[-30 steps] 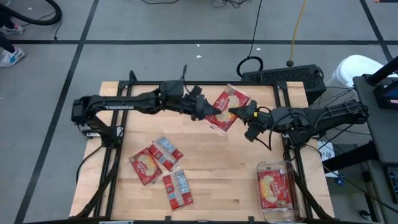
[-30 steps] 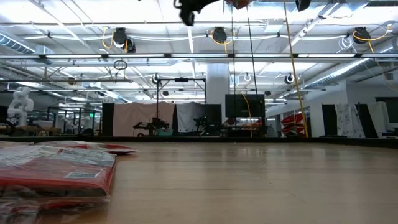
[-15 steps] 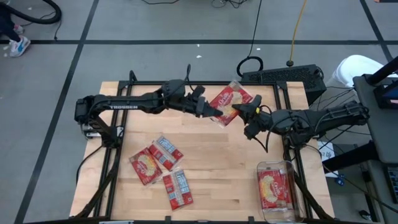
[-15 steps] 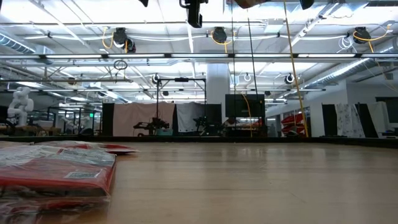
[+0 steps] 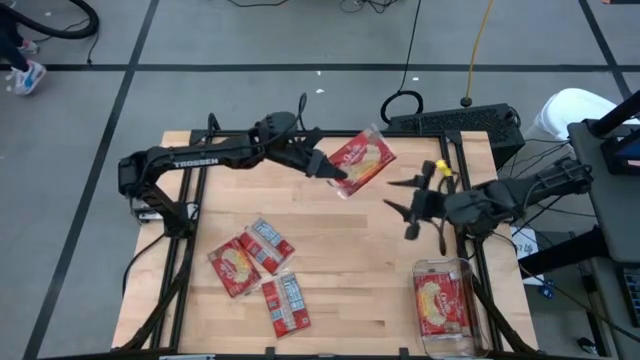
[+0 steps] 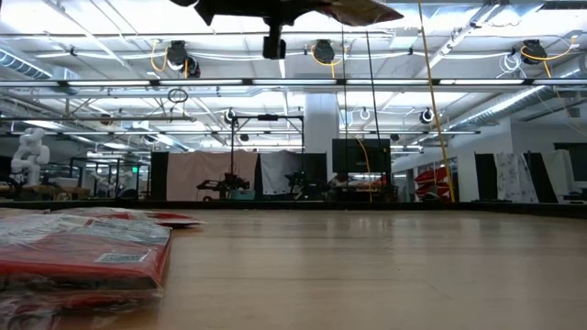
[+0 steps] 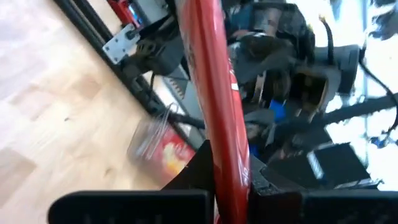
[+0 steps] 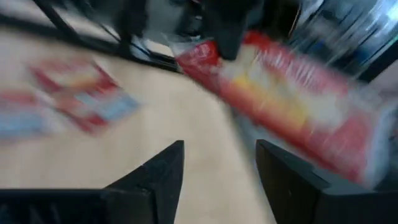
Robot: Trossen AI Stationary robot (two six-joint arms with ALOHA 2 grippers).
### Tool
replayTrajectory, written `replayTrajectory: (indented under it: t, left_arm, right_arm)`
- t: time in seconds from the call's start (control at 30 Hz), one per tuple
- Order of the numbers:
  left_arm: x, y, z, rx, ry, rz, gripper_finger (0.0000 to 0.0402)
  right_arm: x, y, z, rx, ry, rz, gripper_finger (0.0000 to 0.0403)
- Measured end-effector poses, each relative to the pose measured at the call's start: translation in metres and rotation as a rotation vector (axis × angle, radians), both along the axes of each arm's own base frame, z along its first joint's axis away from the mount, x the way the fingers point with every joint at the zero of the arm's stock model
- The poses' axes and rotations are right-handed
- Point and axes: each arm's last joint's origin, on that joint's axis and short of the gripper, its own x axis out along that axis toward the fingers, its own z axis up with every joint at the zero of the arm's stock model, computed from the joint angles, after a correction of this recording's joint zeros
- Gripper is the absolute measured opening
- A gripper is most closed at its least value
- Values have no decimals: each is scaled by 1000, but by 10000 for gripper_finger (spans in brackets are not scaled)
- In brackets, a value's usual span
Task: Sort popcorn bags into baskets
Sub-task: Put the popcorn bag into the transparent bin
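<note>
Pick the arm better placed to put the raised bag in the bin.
Probably the right. Its gripper is open and empty, close to the bin at the table's right front. But the left gripper holds the bag, so it needs a handover first.

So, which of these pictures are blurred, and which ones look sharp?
Right wrist view: strong motion blur over the held popcorn bag and the loose bags on the table. Left wrist view: softer blur on the background. High view: sharp. Low view: sharp, with bright ceiling lights.

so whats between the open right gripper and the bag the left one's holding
Nothing: in the high view only bare table shows between right gripper and held bag.
</note>
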Motion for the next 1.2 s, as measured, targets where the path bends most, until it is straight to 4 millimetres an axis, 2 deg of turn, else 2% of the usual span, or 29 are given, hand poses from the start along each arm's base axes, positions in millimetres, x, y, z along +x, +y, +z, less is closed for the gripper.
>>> replayTrajectory:
  t: [0.13, 0.23, 0.4, 0.57, 0.73, 0.87, 1.0, 1.2]
  left_arm:
    - [-12, -6, 1, 103, 51, -45, 17]
    - [-18, -18, -3, 194, 110, -93, 17]
    - [-19, -45, -19, 365, 212, -206, 17]
    - [-22, -73, -27, 574, 258, -301, 18]
    - [-23, -92, -30, 689, 256, -371, 26]
    - [-21, -99, -35, 717, 250, -413, 25]
    - [-23, -101, -37, 709, 281, -427, 25]
    - [-28, -102, -41, 652, 328, -493, 25]
  right_arm:
    - [-11, 4, -1, 435, -72, -12, 192]
    - [-16, 3, -5, 766, -65, -65, 187]
    - [-17, 6, -8, 1071, 19, -51, 190]
    - [-13, 4, -2, 1214, -2, -20, 196]
    - [-3, -2, 2, 1272, -41, 24, 196]
    - [15, -8, 3, 1322, -81, 54, 196]
    - [32, -15, -1, 1364, -61, -1, 196]
    - [57, -27, 18, 1270, 1, -69, 196]
